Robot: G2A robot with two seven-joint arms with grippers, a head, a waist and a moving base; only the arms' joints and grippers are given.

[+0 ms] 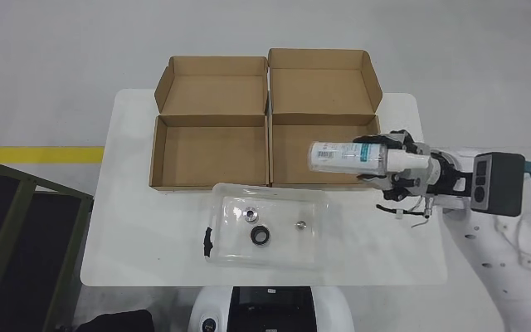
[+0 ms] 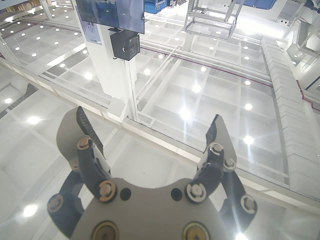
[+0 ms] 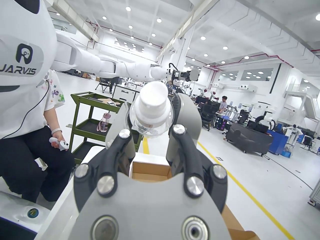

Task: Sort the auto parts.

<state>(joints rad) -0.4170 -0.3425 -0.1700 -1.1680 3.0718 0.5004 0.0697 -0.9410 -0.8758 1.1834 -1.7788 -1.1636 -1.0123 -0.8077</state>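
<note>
My right gripper (image 1: 383, 159) is shut on a clear bottle (image 1: 353, 157) with a white cap and a label. It holds the bottle on its side above the near right corner of the right cardboard box (image 1: 322, 121). In the right wrist view the bottle (image 3: 152, 116) sits cap-first between the fingers (image 3: 186, 116). A clear plastic tray (image 1: 226, 197) in front of the boxes holds a black ring (image 1: 260, 236), a round metal part (image 1: 250, 215) and a small metal piece (image 1: 301, 224). My left gripper (image 2: 150, 131) is open, pointing up at the ceiling.
The left cardboard box (image 1: 209, 133) stands open beside the right one, flaps raised at the back. A small black part (image 1: 207, 242) lies at the tray's left edge. The white table (image 1: 390, 249) has bare room at the front right. A green cart (image 3: 87, 123) stands off the table.
</note>
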